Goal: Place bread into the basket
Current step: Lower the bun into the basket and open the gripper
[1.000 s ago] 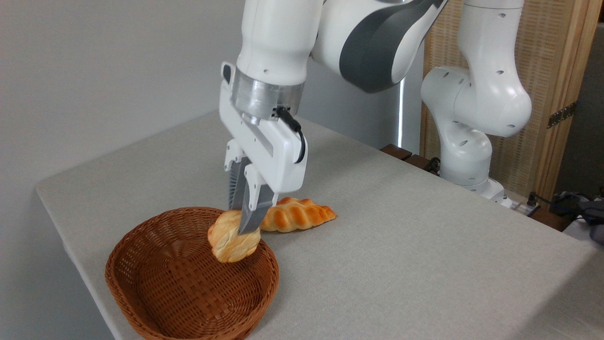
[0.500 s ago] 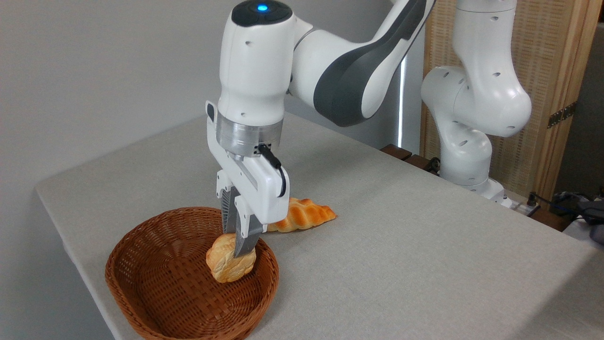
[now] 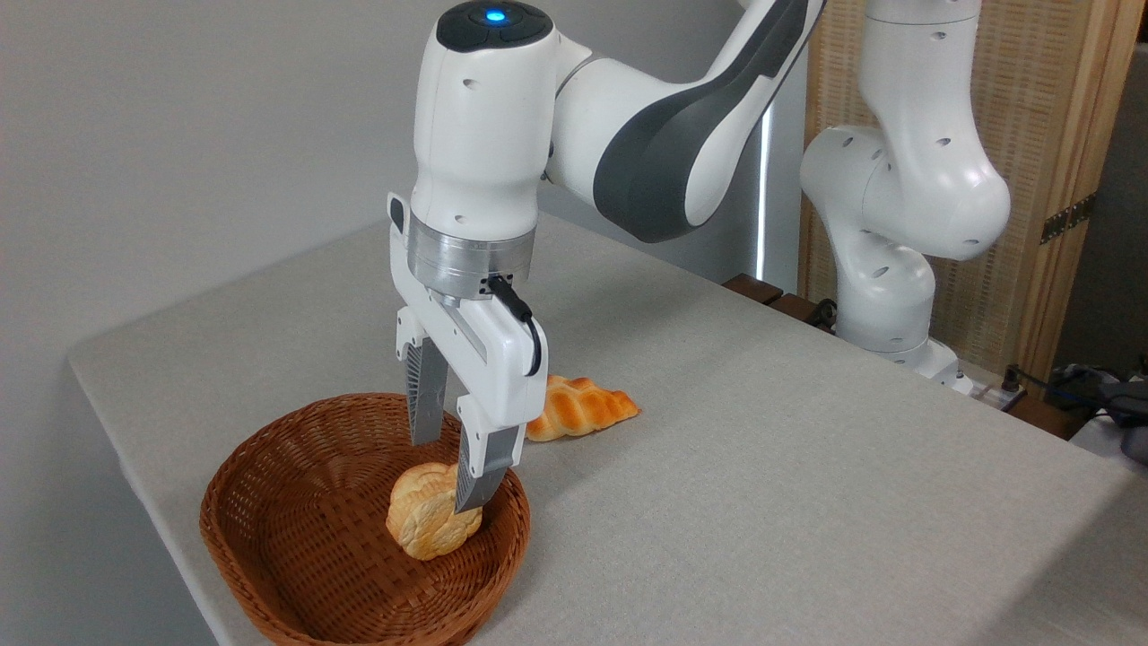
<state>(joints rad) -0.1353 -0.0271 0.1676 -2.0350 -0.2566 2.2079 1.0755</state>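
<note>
The bread, a small pale golden bun with a ridged top, lies inside the basket, against the right part of its floor. The basket is oval, brown woven wicker with low sides, near the table's front-left corner. My gripper points straight down over the bun and is open: its two fingers are spread wide, the far finger stands clear of the bun, and the near finger's tip overlaps the bun's right edge. Nothing is clamped between them.
An orange-brown, pointed croissant-like loaf lies on the grey tablecloth just behind the basket's right rim. The arm's white base stands at the table's far right edge. The table's left edge runs close to the basket.
The gripper came down into the basket with the bun, then its fingers spread apart and let it go. The bun now rests a little lower on the basket floor.
</note>
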